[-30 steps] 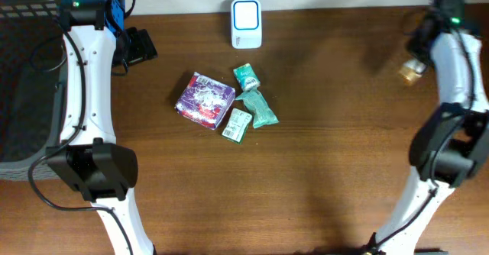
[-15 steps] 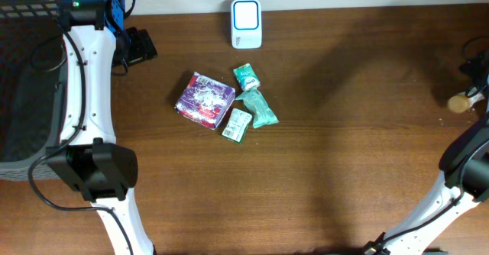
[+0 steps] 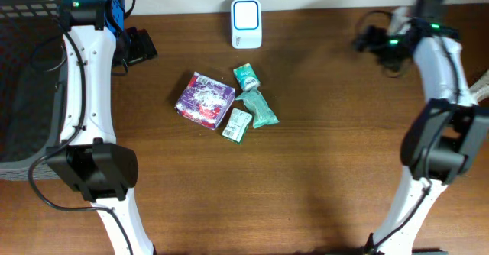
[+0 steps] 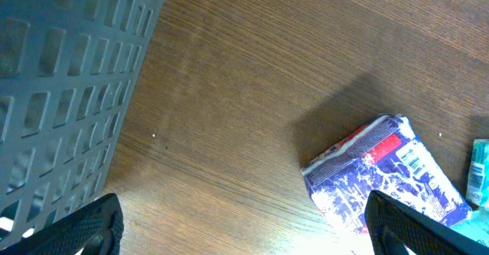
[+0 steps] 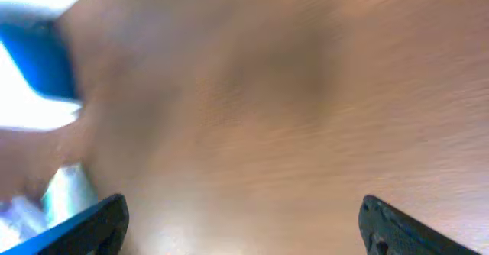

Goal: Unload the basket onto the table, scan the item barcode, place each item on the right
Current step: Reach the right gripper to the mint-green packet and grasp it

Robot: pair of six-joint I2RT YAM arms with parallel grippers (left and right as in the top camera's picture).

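Looking from overhead gives the full layout. The white scanner (image 3: 246, 23) sits at the table's (image 3: 321, 171) far edge, about mid-width. Nearer centre the items are bunched close: purple pack (image 3: 205, 100), upper green sachet (image 3: 246, 77), lower green sachet (image 3: 261, 110) and small white-green sachet (image 3: 237, 124). No gripper is touching any of them.

The L wrist view adds detail that overhead lacks. The purple pack (image 4: 386, 175) shows a red band on its end and a small barcode-like patch. The basket's (image 4: 61, 72) grey mesh wall fills the upper left.

The R wrist view is motion-blurred: only wood grain, plus a blue-and-white smear at the left edge that can't be ID'd.

L arm (image 3: 88, 95) runs from its base at front-left up alongside the basket (image 3: 23, 72), w/ the wrist bent in toward the table. L gripper (image 3: 141, 47) hangs near the far-left corner, well apart from the purple pack. In its own cam the L gripper (image 4: 244, 236) has fingertips (image 4: 92, 224) at opposite corners: jaws spread wide, nothing between.

R arm (image 3: 447, 64) rises from front-right, w/ the wrist turned left. R gripper (image 3: 365, 40) is over bare wood, well apart from the scanner. In its own cam the R gripper (image 5: 241, 232) is also spread wide and holds nothing.

The table is dark brown wood w/ visible grain, and a pale strip runs behind its far edge.
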